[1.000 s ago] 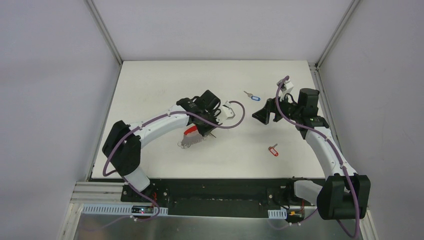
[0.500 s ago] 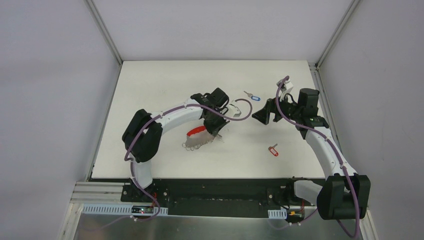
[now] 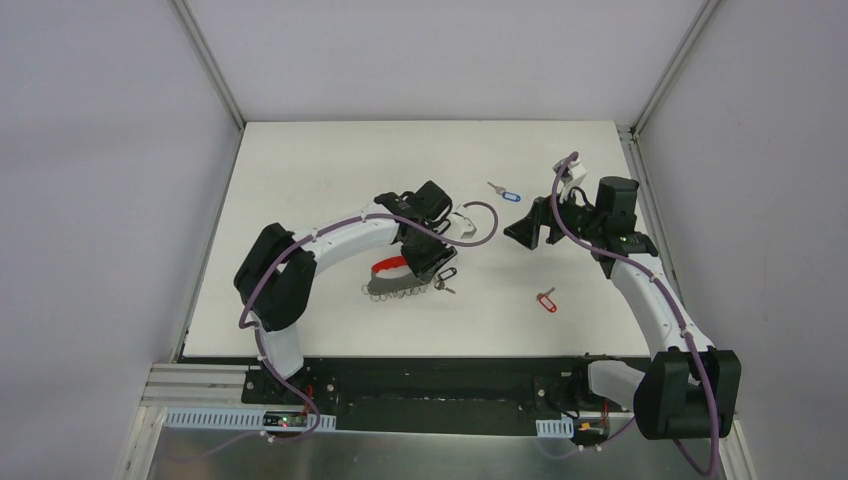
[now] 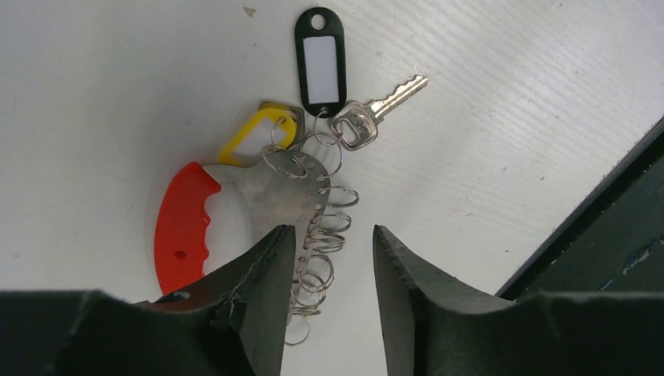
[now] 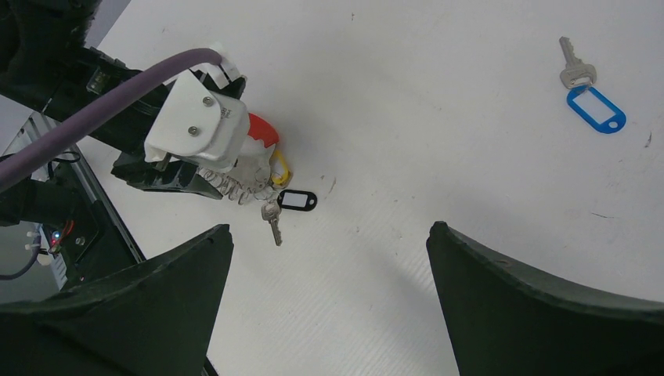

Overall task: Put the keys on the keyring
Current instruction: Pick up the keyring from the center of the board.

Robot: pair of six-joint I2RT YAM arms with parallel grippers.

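The keyring (image 4: 182, 235) lies flat on the table, one half red, the other a grey plate with a row of wire rings (image 4: 325, 235). A yellow-tagged key (image 4: 250, 137) and a black-tagged key (image 4: 319, 59) hang from its end rings. My left gripper (image 4: 333, 235) hovers open over the ring row, its left finger (image 4: 262, 274) above the grey plate. In the top view the keyring (image 3: 390, 281) sits under the left gripper (image 3: 431, 266). A blue-tagged key (image 3: 505, 195) and a red-tagged key (image 3: 546, 301) lie loose. My right gripper (image 3: 525, 232) is open and holds nothing.
The right wrist view shows the blue-tagged key (image 5: 591, 98) at upper right and the keyring (image 5: 261, 133) beside the left arm's white camera mount (image 5: 200, 121). The table's near edge with a dark rail (image 4: 611, 235) runs close to the keyring.
The left gripper has opened and let go of the keyring, which now lies flat. The black-tagged key now shows at its right end. The right arm has not moved.
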